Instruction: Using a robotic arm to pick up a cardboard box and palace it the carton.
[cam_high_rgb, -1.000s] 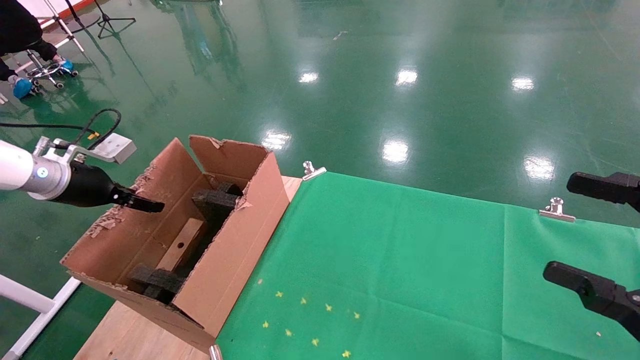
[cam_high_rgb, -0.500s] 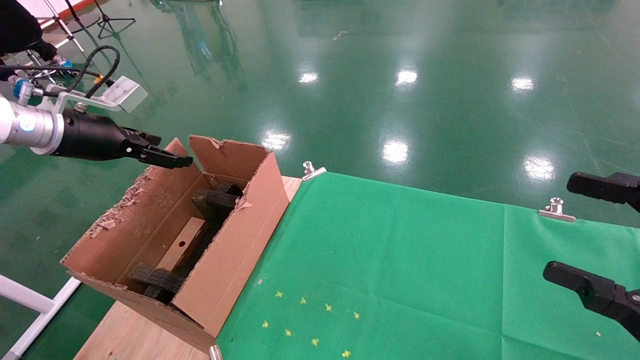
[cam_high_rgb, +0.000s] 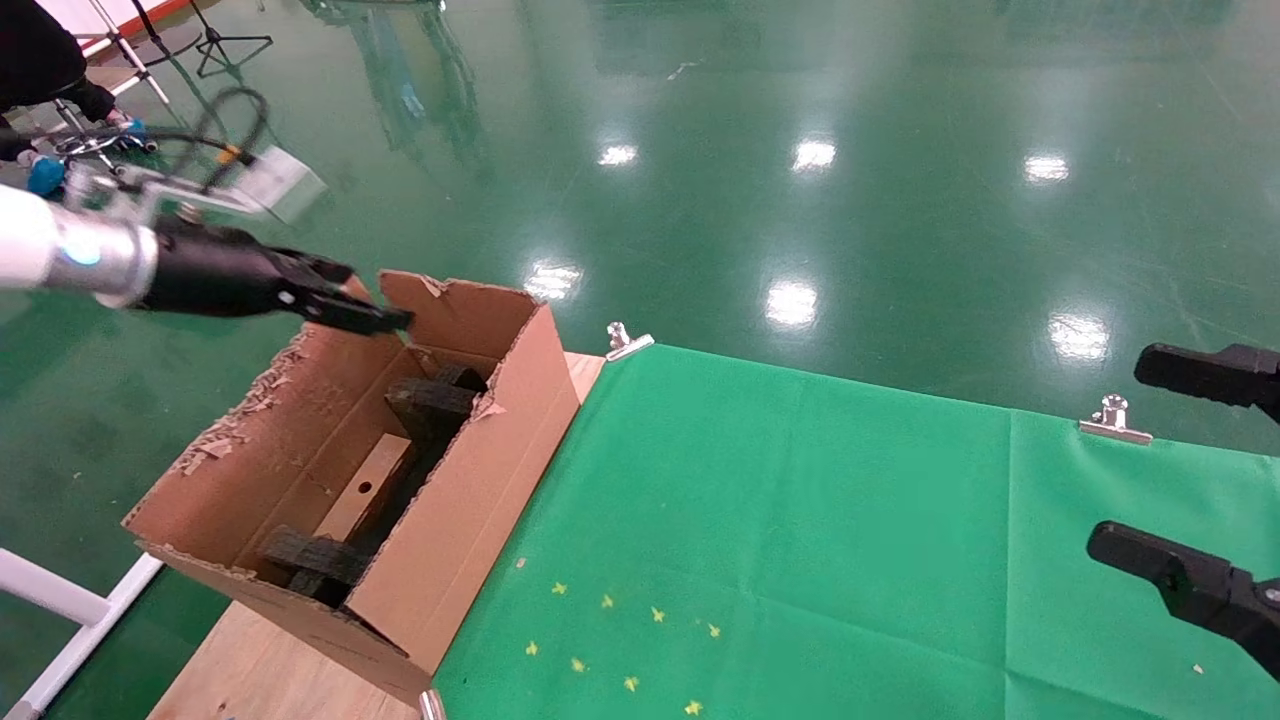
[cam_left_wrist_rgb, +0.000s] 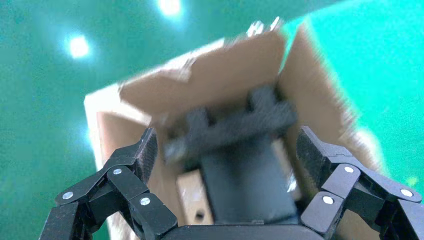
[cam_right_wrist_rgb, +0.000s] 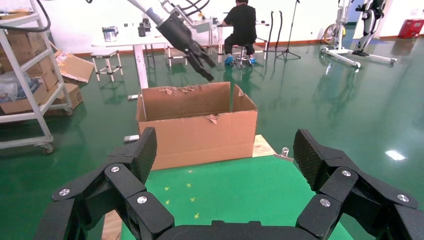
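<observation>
The small cardboard box (cam_high_rgb: 365, 490), with its round hole facing up, lies inside the large carton (cam_high_rgb: 470, 500) between black foam pieces (cam_high_rgb: 430, 400). It also shows in the left wrist view (cam_left_wrist_rgb: 192, 200). My left gripper (cam_high_rgb: 372, 316) on the white arm is open and empty, in the air above the carton's far-left corner. In the left wrist view the gripper (cam_left_wrist_rgb: 227, 144) looks down into the carton (cam_left_wrist_rgb: 225, 75). My right gripper (cam_high_rgb: 1118, 455) is open and empty at the right edge, over the green cloth, as its own view (cam_right_wrist_rgb: 226, 147) also shows.
The carton stands on a wooden tabletop (cam_high_rgb: 250, 670) next to a green cloth (cam_high_rgb: 800, 520) held by metal clips (cam_high_rgb: 625, 340) (cam_high_rgb: 1113, 420). Yellow star marks (cam_high_rgb: 620, 640) dot the cloth. A seated person and stands are far off on the green floor.
My left gripper has risen from beside the carton's left flap and moved toward its far corner. The small box stays in the carton. The right arm has not moved.
</observation>
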